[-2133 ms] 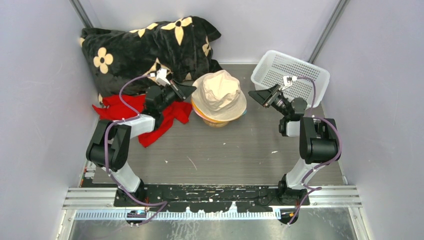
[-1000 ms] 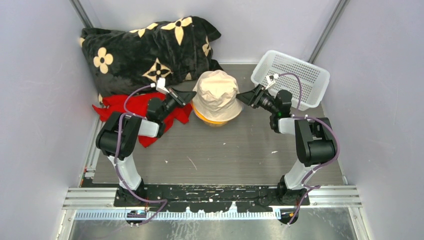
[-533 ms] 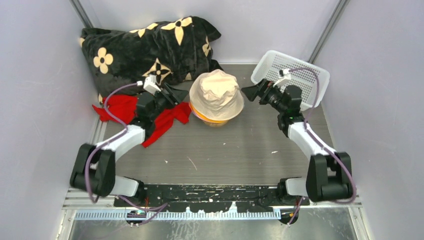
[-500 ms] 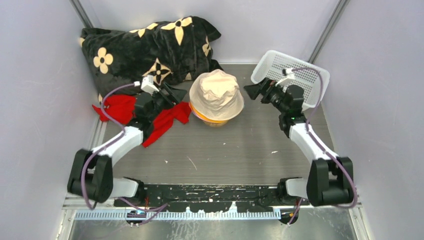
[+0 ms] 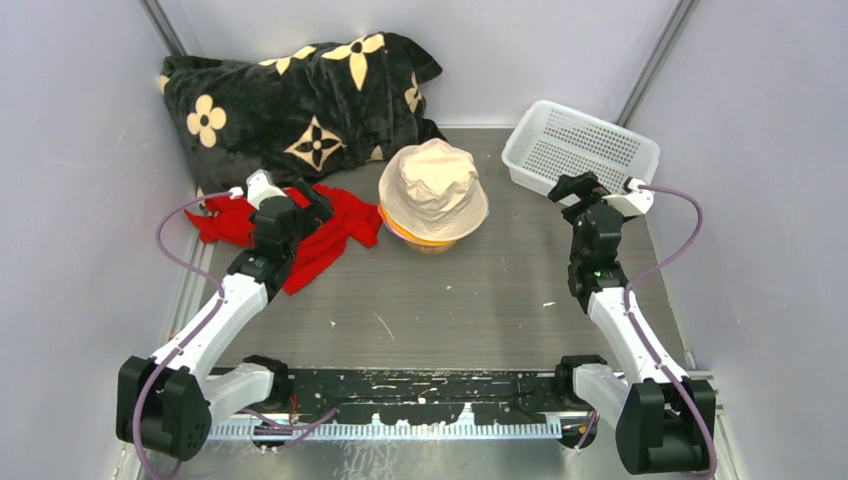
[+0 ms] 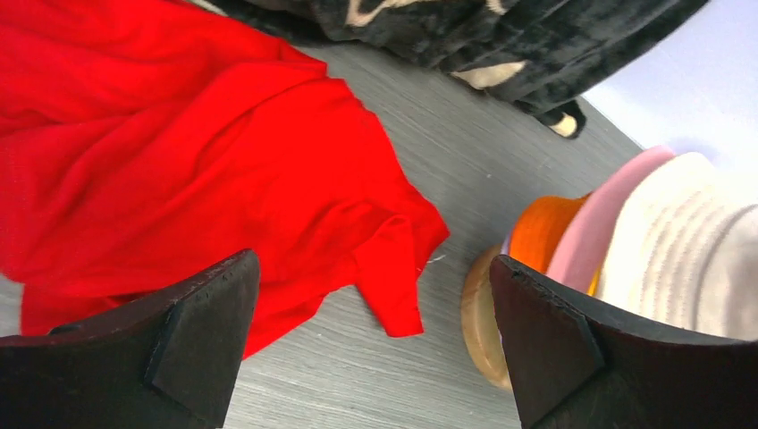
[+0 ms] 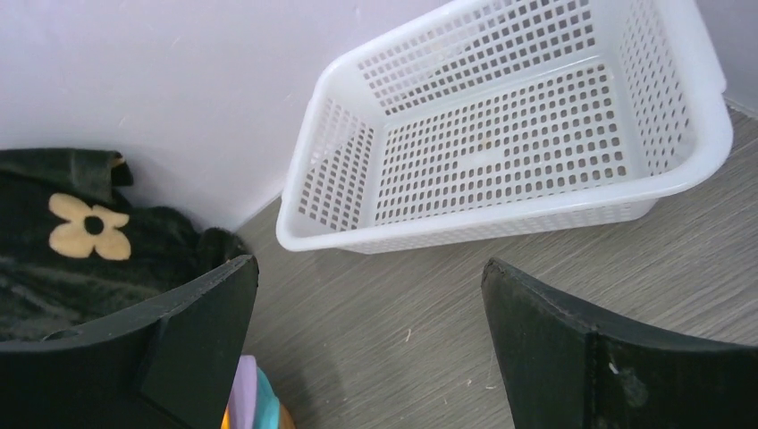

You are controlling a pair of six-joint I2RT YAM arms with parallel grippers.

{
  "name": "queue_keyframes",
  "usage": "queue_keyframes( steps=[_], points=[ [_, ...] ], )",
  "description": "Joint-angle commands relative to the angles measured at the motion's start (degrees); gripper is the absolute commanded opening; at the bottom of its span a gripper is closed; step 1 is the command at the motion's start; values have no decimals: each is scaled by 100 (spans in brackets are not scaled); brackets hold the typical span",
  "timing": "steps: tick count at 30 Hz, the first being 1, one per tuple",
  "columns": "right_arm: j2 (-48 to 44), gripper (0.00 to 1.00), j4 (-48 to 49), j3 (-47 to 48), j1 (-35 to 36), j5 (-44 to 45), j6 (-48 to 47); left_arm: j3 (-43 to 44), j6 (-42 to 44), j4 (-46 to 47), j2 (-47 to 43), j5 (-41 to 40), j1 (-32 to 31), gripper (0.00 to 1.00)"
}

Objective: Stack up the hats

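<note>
Right now the hats (image 5: 433, 200) sit as one pile at the middle-back of the table (image 5: 450, 310), between the two arms and touched by neither. The beige hat (image 5: 432, 180) crowns the pile, its floppy brim drooping over the ones beneath. In the left wrist view a pink brim (image 6: 612, 210) and an orange brim (image 6: 543, 234) show just under it. At the bottom edge of the right wrist view, thin slivers of a lavender brim (image 7: 243, 393) and a teal brim (image 7: 265, 404) peek out. The left gripper (image 5: 308, 197) hangs over the red cloth (image 5: 330, 235), just left of the pile, with its jaws spread wide and holding nothing — only cloth and bare table show through the gap. The right gripper (image 5: 577, 186) stands well to the right of the pile, close to the near wall of the white basket (image 5: 640, 150). It is likewise fully released and empty — its camera looks past the fingers into the basket and toward the back wall. The red cloth lies rumpled on the table, and one corner reaches near the pile without touching it. Behind the cloth, the black plush blanket (image 5: 290, 90) with cream flowers is heaped in the back-left corner. The basket rests at the back right, well apart from the hats.
</note>
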Motion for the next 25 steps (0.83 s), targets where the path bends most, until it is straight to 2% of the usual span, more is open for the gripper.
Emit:
queue_keyframes(
  steps=[1,9,25],
  points=[
    [-35,100,439,64,3,410,102,121,22,-124,-146,-578,20,100],
    [-15,100,495,49,2,308,76,156,-52,-171,-129,-729,16,100],
    [4,100,547,40,6,61,123,-94,23,218,-303,-456,-3,100]
  ],
)
